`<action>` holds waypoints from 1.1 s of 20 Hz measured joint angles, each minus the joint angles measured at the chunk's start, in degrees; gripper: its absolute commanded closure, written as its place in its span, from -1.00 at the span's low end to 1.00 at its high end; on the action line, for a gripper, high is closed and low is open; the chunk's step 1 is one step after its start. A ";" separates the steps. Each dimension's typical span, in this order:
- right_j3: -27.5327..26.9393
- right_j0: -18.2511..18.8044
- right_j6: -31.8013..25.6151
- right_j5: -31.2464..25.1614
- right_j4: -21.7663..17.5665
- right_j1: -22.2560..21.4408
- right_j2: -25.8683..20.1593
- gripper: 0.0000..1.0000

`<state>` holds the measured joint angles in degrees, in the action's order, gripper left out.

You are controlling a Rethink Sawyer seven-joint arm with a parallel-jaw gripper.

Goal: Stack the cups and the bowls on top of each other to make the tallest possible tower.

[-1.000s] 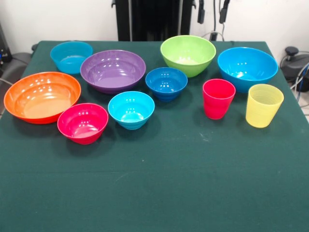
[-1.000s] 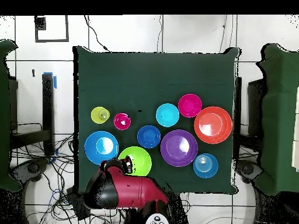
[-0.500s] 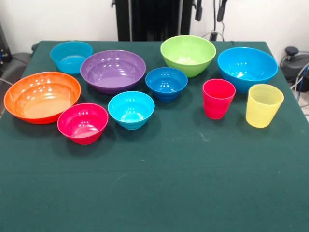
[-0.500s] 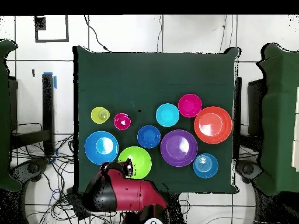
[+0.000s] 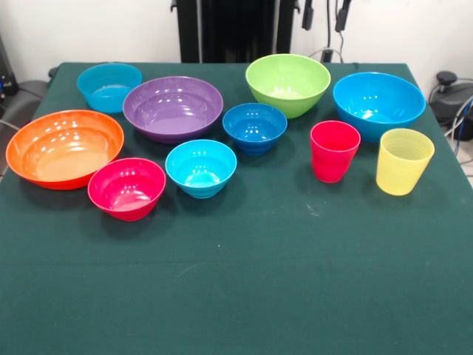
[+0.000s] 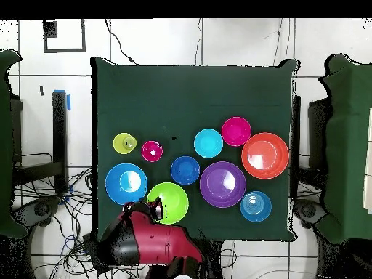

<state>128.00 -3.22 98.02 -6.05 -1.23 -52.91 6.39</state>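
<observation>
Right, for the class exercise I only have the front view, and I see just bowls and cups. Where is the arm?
Observer: Overhead, the red arm is folded at the base edge of the table, its end at the rim of the lime green bowl.
Operator: Is it over any other bowl?
Observer: No, the bright blue bowl beside it shows whole.
Operator: Anything around the table?
Observer: Cables lie on the tiled floor near the base.

Bright, even light; glossy bowl highlights
</observation>
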 measured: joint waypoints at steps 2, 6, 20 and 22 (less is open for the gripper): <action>-0.67 -0.60 0.48 0.00 0.00 0.56 0.31 -1.00; -1.91 -0.93 1.13 0.01 0.01 1.97 0.35 -1.00; -3.02 -0.92 1.19 0.01 0.01 5.77 0.35 -1.00; -3.03 -0.92 1.19 0.01 0.01 6.13 0.40 -1.00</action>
<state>124.97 -4.15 99.21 -6.04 -1.22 -46.79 6.79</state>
